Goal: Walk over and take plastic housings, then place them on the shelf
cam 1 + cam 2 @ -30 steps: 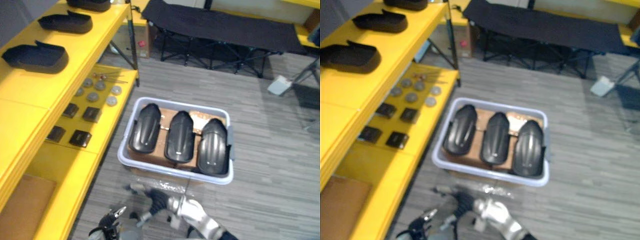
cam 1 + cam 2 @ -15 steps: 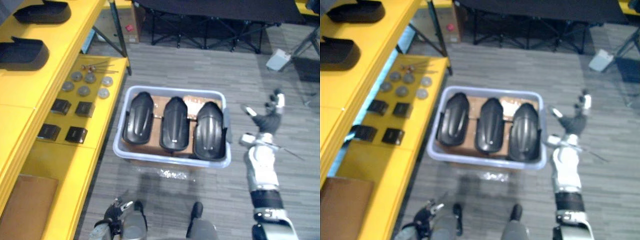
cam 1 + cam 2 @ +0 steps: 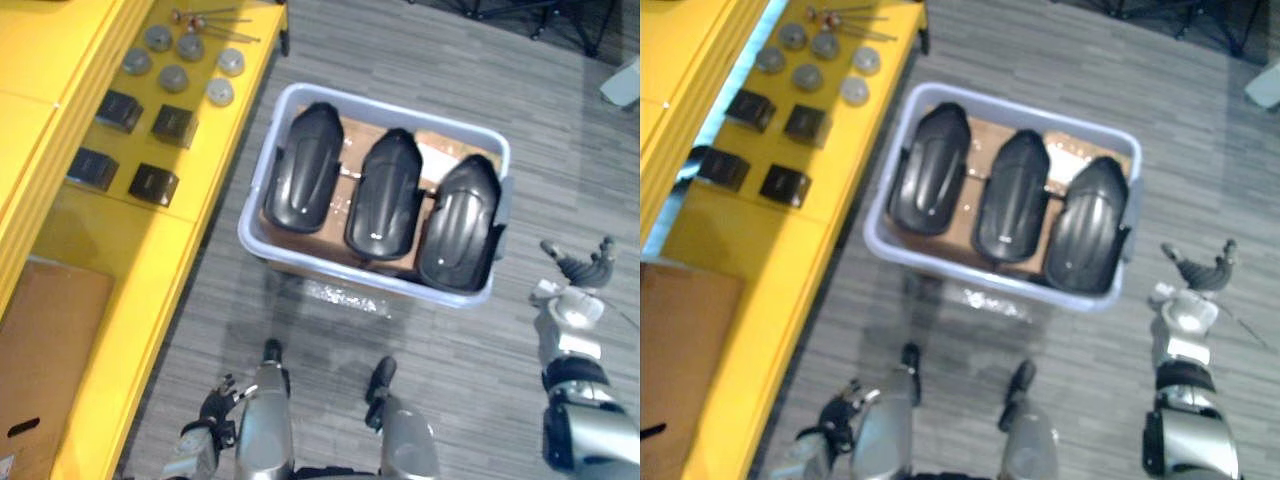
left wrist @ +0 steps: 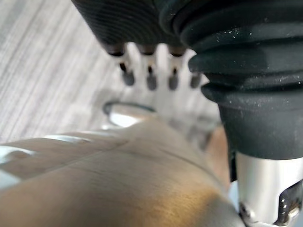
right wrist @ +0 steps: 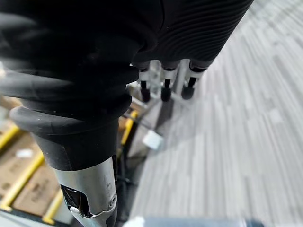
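Observation:
Three black plastic housings lie side by side in a pale grey bin (image 3: pixel 348 275) on the floor: a left one (image 3: pixel 303 167), a middle one (image 3: pixel 384 192) and a right one (image 3: pixel 459 222). They rest on brown cardboard inside it. My right hand (image 3: pixel 580 270) hangs just right of the bin's near right corner, open, fingers spread, touching nothing. Its wrist view shows straight fingers (image 5: pixel 163 90) in front of a stand's legs, with bare floor to the right. My left hand (image 3: pixel 210 412) hangs low at the lower left, near the yellow shelf's front edge, with relaxed fingers (image 4: pixel 150 80) and nothing in it.
A yellow shelf (image 3: pixel 150 250) runs along the left, close to the bin. On it lie small black boxes (image 3: pixel 173 123), round grey discs (image 3: pixel 172 77) and a brown cardboard box (image 3: pixel 40 350). A white object (image 3: pixel 622 80) sits at the far right on the grey floor.
The camera has tipped down and moved closer, so the bin sits higher and larger in view. My right arm swung from low centre out to the bin's right side.

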You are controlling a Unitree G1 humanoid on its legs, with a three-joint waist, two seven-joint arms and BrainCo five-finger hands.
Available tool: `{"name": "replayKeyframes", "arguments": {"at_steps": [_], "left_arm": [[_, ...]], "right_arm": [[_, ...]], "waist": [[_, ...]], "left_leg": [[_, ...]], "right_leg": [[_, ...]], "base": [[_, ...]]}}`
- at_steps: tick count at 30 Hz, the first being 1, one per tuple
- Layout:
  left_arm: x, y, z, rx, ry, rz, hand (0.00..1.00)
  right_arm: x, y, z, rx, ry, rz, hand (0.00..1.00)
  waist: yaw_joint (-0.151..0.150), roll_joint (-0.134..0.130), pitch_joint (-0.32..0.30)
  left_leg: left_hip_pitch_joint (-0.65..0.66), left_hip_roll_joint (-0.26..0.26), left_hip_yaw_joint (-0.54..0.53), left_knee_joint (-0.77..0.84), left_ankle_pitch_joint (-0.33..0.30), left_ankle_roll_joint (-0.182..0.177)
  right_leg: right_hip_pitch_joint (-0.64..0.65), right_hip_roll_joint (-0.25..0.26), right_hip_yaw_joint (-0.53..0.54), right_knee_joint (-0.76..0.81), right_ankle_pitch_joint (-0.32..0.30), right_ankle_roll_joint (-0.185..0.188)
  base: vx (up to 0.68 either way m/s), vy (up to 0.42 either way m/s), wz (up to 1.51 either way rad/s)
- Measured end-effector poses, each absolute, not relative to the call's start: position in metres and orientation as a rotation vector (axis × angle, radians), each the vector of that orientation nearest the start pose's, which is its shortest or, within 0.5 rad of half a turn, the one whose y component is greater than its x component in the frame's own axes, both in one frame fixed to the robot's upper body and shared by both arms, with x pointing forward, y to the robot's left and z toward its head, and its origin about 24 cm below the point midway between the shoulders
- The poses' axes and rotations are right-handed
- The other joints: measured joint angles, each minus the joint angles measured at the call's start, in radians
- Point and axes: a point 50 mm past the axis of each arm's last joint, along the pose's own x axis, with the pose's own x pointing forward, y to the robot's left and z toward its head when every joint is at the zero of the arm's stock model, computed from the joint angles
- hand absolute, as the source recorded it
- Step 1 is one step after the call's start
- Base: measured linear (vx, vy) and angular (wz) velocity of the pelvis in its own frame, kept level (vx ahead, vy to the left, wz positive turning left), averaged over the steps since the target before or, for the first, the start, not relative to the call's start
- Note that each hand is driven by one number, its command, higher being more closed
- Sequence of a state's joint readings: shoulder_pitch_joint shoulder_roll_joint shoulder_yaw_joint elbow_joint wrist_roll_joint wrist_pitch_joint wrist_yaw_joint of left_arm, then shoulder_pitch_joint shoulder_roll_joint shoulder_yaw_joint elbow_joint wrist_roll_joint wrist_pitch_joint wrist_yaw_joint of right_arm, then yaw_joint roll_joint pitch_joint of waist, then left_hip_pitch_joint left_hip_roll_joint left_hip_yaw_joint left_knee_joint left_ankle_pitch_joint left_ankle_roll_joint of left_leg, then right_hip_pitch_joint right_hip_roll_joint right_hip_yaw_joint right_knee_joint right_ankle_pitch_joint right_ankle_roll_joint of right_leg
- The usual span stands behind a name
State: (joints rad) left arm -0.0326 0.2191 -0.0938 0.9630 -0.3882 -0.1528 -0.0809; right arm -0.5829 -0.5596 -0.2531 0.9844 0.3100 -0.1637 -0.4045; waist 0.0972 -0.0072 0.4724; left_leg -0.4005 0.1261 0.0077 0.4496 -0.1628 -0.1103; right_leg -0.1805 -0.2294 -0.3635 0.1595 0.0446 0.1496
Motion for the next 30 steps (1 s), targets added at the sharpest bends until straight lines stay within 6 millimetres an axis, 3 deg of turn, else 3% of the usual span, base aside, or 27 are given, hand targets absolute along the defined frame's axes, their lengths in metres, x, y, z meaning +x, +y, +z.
{"name": "replayKeyframes", "arguments": {"at_steps": [4, 10, 21, 22, 26, 30], "left_arm": [[0.17, 0.214, -0.124, -0.128, 0.749, 0.121, 0.0], [0.173, 0.204, -0.124, -0.165, 0.739, 0.103, 0.0], [0.174, 0.199, -0.124, -0.218, 0.728, 0.11, 0.0], [0.174, 0.198, -0.124, -0.228, 0.728, 0.113, 0.0], [0.175, 0.195, -0.124, -0.237, 0.724, 0.108, 0.0], [0.175, 0.195, -0.124, -0.251, 0.726, 0.113, 0.0]], "right_arm": [[0.317, -0.361, 0.084, -0.032, 0.103, -0.878, 0.0], [0.323, -0.38, 0.116, -0.09, 0.117, -0.892, 0.0], [0.331, -0.379, 0.117, -0.152, 0.303, -0.799, 0.0], [0.332, -0.378, 0.117, -0.158, 0.317, -0.783, 1.0], [0.329, -0.383, 0.116, -0.256, 0.384, -0.755, 1.0], [0.324, -0.395, 0.126, -0.405, 0.426, -0.751, 1.0]], "waist": [[0.005, 0.005, 0.002], [0.012, 0.052, 0.029], [0.037, 0.073, 0.036], [0.04, 0.075, 0.037], [0.059, 0.082, 0.04], [0.058, 0.085, 0.041]], "left_leg": [[-0.027, -0.009, -0.011, 0.01, 0.003, 0.004], [-0.041, -0.021, -0.022, 0.014, 0.006, 0.009], [-0.078, -0.03, -0.037, 0.028, 0.01, 0.013], [-0.081, -0.031, -0.04, 0.032, 0.01, 0.013], [-0.094, -0.037, -0.055, 0.031, 0.017, 0.013], [-0.104, -0.039, -0.058, 0.028, 0.022, 0.011]], "right_leg": [[-0.018, -0.008, -0.015, 0.007, -0.002, 0.001], [-0.033, -0.021, -0.018, 0.03, -0.012, 0.006], [-0.073, -0.035, -0.027, 0.083, -0.04, 0.006], [-0.075, -0.036, -0.028, 0.088, -0.043, 0.005], [-0.089, -0.045, -0.044, 0.118, -0.06, 0.003], [-0.106, -0.05, -0.045, 0.14, -0.07, 0.0]], "base": [[0.01, 0.019, 0.14], [-0.01, 0.015, 0.05], [0.0, 0.004, 0.05], [-0.02, -0.001, 0.08], [-0.02, -0.009, 0.12], [-0.01, -0.008, 0.03]]}}
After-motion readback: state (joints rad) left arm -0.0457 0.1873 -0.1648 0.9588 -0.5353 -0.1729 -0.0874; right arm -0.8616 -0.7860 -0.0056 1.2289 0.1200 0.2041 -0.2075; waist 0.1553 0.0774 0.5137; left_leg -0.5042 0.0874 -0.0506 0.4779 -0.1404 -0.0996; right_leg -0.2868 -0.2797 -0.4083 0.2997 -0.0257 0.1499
